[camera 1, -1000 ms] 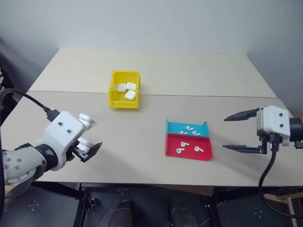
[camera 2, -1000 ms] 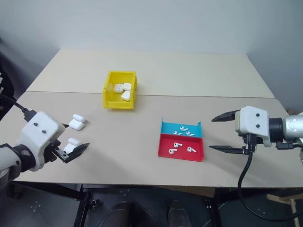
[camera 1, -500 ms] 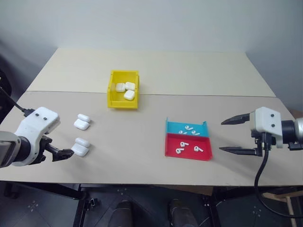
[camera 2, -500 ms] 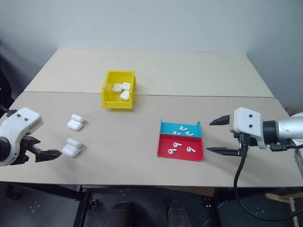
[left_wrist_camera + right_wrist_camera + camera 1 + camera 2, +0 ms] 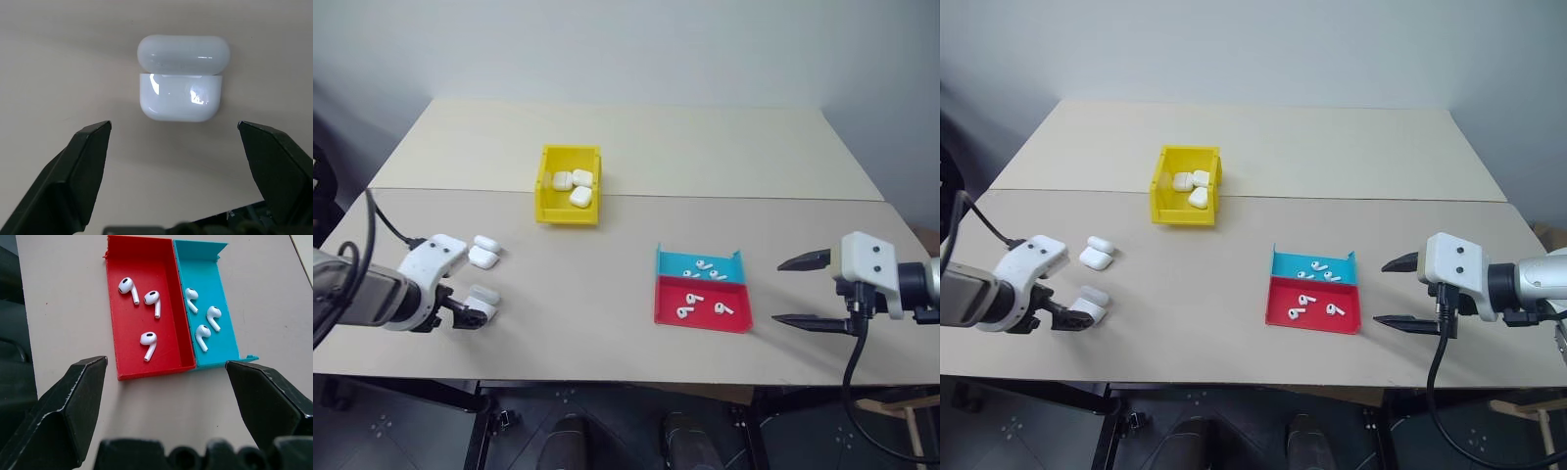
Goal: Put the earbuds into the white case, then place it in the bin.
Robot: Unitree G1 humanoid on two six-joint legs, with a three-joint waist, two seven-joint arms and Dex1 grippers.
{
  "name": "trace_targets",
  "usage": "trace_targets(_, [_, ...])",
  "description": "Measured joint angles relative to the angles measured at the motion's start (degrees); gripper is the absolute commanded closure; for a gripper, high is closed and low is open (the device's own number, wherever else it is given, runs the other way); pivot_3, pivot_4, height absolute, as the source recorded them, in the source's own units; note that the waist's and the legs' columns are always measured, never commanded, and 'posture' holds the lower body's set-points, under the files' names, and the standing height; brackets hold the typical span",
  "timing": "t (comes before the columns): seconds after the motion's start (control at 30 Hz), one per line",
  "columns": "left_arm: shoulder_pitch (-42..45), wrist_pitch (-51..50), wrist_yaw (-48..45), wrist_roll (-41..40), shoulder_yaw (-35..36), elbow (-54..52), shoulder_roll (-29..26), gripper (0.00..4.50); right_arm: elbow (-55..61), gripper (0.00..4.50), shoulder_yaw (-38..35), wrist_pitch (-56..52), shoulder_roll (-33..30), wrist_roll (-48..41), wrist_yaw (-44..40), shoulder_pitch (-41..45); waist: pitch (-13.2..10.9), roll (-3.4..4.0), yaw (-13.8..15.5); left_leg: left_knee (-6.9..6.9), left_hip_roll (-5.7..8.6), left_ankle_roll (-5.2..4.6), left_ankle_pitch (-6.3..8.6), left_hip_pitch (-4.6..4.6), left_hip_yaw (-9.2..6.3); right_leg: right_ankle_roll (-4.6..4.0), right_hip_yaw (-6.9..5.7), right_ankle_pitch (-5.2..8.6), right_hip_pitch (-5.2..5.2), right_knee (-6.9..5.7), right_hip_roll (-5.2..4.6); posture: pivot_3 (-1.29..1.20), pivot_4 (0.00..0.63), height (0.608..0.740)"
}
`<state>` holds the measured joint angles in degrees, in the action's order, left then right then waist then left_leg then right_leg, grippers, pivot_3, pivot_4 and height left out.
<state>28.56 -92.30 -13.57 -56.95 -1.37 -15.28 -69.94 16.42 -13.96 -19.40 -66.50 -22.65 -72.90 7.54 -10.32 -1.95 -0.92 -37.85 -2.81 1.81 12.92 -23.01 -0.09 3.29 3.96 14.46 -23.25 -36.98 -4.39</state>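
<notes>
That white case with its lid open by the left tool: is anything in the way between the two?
Nothing visible. The white case lies open on the bare table, straight ahead of the left tool, whose jaws stand wide open short of it. The second case lies farther off, out of that path.

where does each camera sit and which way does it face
Head eyes: look forward and down over the table, bin, trays; both arms show.
Left wrist: looks down along the open left gripper at an open case.
Right wrist: looks along the open right gripper at the red tray and blue tray with earbuds.
Shared: that case and both trays also show from the head.
</notes>
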Motion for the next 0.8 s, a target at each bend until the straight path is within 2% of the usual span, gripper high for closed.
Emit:
trace_targets(0.3, [5.38,0.0,-4.75,8.56,-5.99,5.03,4.15,0.0,0.06,0.02,0.01,-1.13,-0.19,0.38,1.07,-0.1,0.0,-0.03,0.06,-0.01,0.01,0.0,0.0,-0.05,-0.01,0.01,0.0,0.0,-0.02,0.0,0.0,0.0,0.15,0.74])
trace_targets(0.8, [8.6,2.44,-13.82,18.1,-11.4,9.66,6.34,0.0,1.83,0.02,0.0,-2.83,-0.19,1.21,3.23,-1.82,0.02,-0.03,0.08,-0.02,0.01,-0.01,-0.01,-0.03,-0.02,0.02,0.0,0.0,0.0,-0.03,-0.01,0.0,0.15,0.74])
